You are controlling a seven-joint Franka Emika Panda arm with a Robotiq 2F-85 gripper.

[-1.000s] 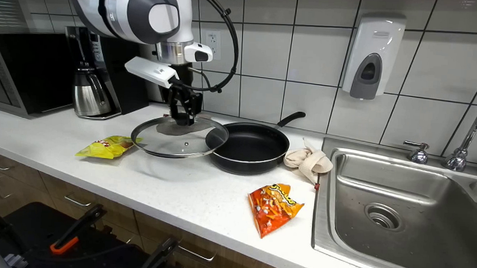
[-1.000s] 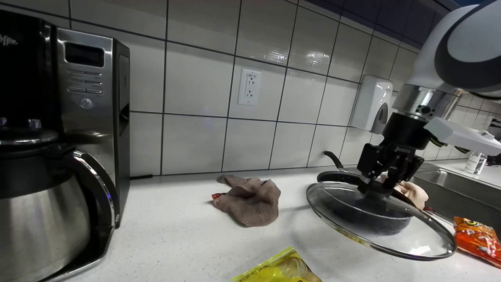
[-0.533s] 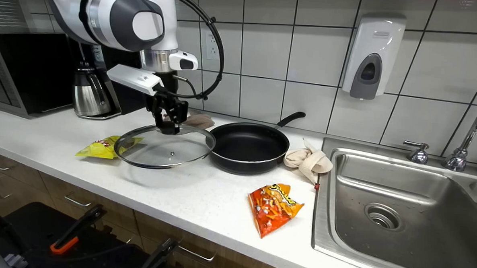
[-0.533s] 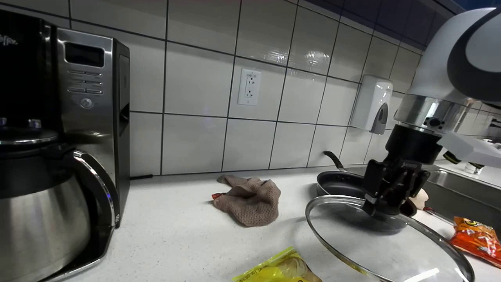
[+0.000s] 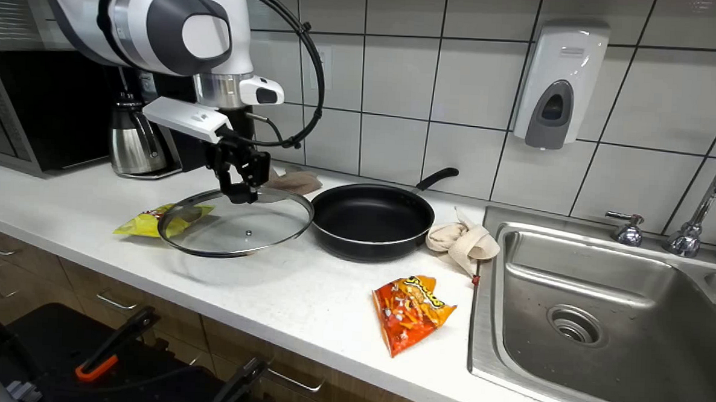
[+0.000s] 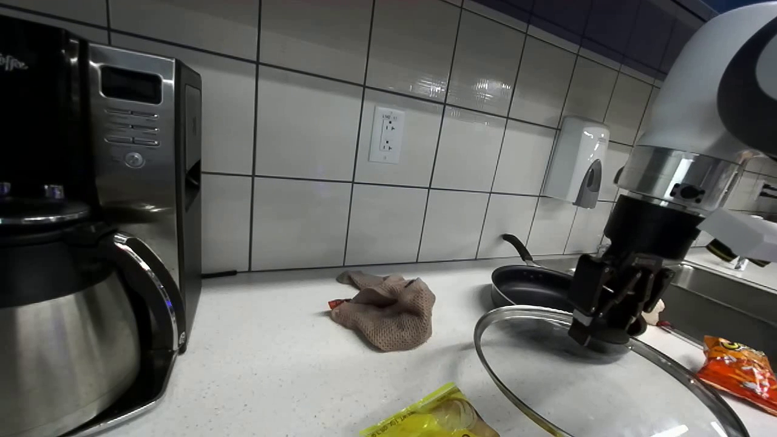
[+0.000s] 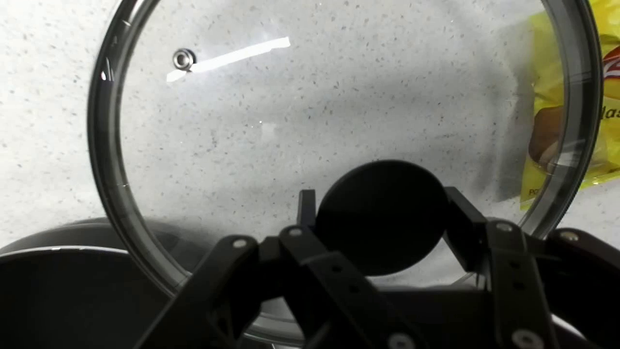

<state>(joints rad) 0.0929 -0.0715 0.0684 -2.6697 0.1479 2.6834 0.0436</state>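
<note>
Lid (image 5: 238, 225) farther from pan (image 5: 372, 218), nearer yellow bag (image 5: 145, 223)

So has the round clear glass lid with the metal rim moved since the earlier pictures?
Yes. In an exterior view, the glass lid has shifted toward the picture's lower left, away from the round black frying pan, which stayed put.

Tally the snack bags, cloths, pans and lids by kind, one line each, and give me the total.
Snack bags: 2 (yellow bag, orange bag)
Cloths: 2 (brown cloth, cream cloth)
Pans: 1 (black pan)
Lids: 1 (glass lid, held by the gripper)
Total: 6
</note>
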